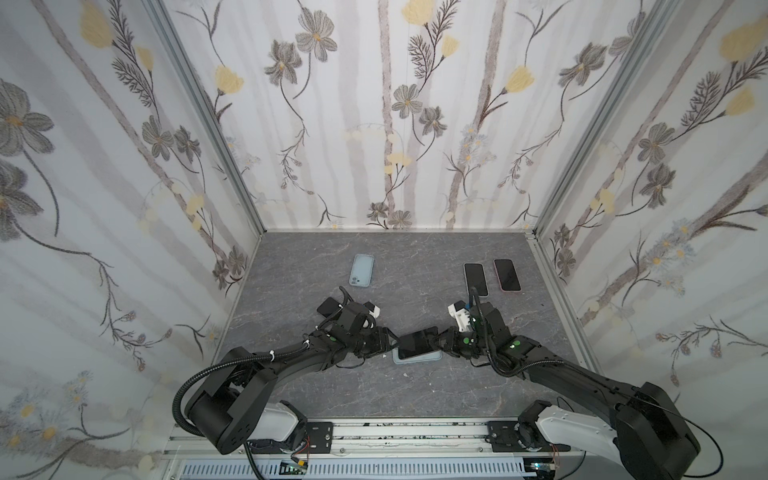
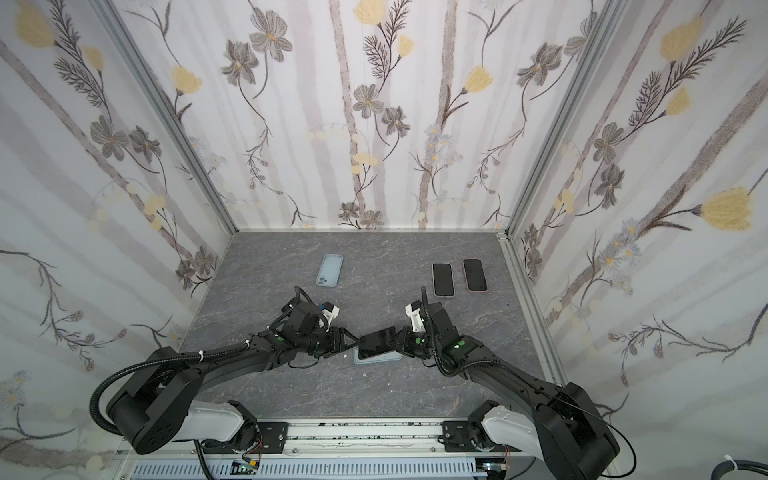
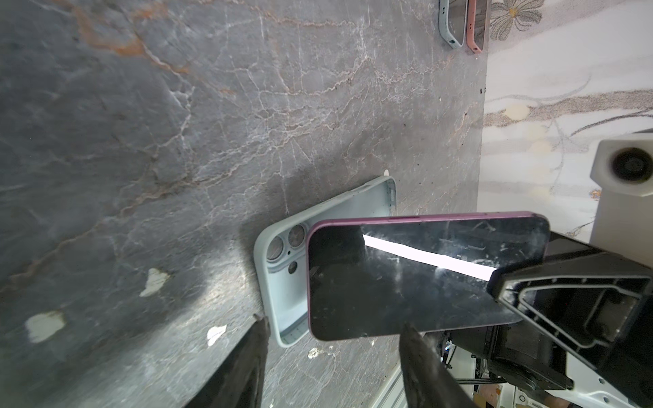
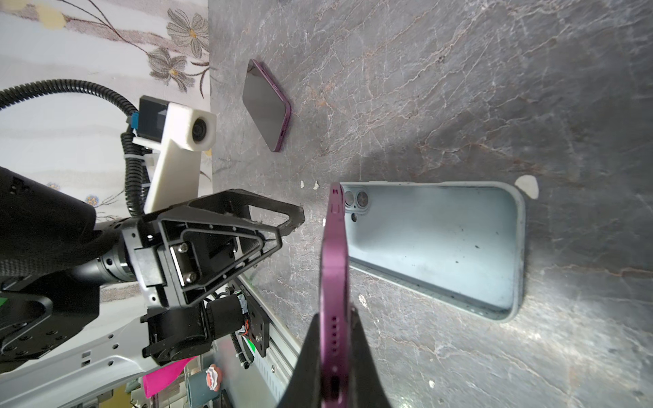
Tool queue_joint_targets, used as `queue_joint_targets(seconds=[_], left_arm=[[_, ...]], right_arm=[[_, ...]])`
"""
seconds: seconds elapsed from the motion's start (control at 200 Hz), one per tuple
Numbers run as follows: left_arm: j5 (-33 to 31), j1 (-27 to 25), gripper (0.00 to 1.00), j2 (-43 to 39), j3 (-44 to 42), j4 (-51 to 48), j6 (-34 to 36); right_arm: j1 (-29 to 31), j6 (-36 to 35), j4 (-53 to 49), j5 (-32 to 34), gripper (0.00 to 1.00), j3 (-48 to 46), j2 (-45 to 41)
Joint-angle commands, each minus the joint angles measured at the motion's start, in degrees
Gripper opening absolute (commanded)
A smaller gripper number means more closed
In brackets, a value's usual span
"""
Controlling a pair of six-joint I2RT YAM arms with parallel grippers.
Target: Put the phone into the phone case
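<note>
The phone (image 4: 334, 268) hangs tilted over the pale-blue phone case (image 4: 434, 243) on the table (image 4: 459, 88), pinched at one end by my right gripper (image 4: 335, 318), my left gripper (image 3: 334, 322) spread empty near its free end; pushed in crooked, the loose case could skid away.

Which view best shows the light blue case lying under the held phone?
The right wrist view: nearly the whole inside of the case and its lens holes show beside the phone. In the left wrist view the phone hides much of the case; in both top views the case is a sliver under it.
</note>
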Motion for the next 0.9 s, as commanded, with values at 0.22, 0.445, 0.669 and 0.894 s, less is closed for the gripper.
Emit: queue_joint_targets(seconds=[0.22,0.445,0.669,0.894], left_arm=[[0.18,0.01,0.51,3.41,1.42,1.28,-0.93],[0.09,0.07,0.44,5.82,2.33,0.39,0.35],[-1.06,0.05,0.35,7.4,1.52,-0.14,0.92],[-0.98,0.06,0.3,9.07,1.27,0.55,1.53]], right_arm=[[-1.25,-3.78,5.93,-6.01,0.0,1.59,5.34],[-2.09,-5.14,7.22,-8.06,0.0,0.89,8.52],[-2.74,-5.55,8.65,-8.09,0.0,-0.69,9.63],[-3.16,-5.96,9.19,-8.58,0.03,-1.72,10.99]])
